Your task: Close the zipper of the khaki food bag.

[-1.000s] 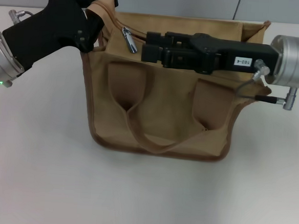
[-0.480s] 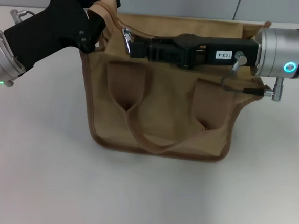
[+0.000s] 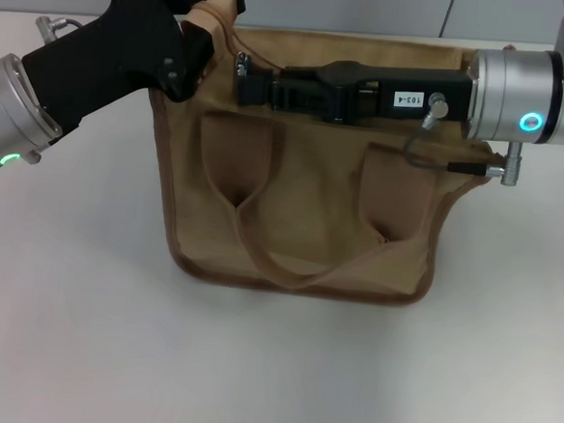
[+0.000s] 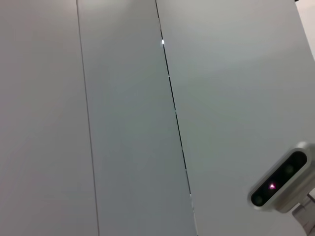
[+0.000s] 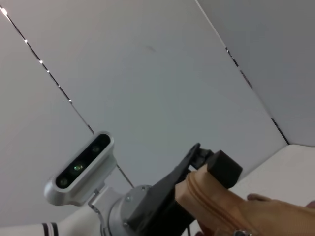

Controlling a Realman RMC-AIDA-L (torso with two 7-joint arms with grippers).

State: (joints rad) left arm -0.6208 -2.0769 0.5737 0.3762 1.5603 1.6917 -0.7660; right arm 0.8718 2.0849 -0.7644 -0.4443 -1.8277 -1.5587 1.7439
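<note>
our right hand [image 3: 241, 81] has reached the zipper [image 3: 240, 65] pull near the bag's far-left corner, not yet clamped on it; left hand [image 3: 211, 3] pinches the bag [image 3: 312, 204] corner.

Right gripper reaches the slider
The black right gripper [image 3: 244, 86] now meets the small silver zipper slider [image 3: 241, 67]; the left gripper [image 3: 211, 11] sits slightly farther right.

My left claw [image 3: 217, 4] sits toward the counter's far left, its black body angling up from the silver wrist at the left edge, pinched shut on the khaki food bag [image 3: 301, 213]. My right claw [image 3: 243, 76] reaches in level from the right edge, arm stretched straight leftward, tips at the zipper [image 3: 242, 65]; I can't make out whether they're closed.
</note>
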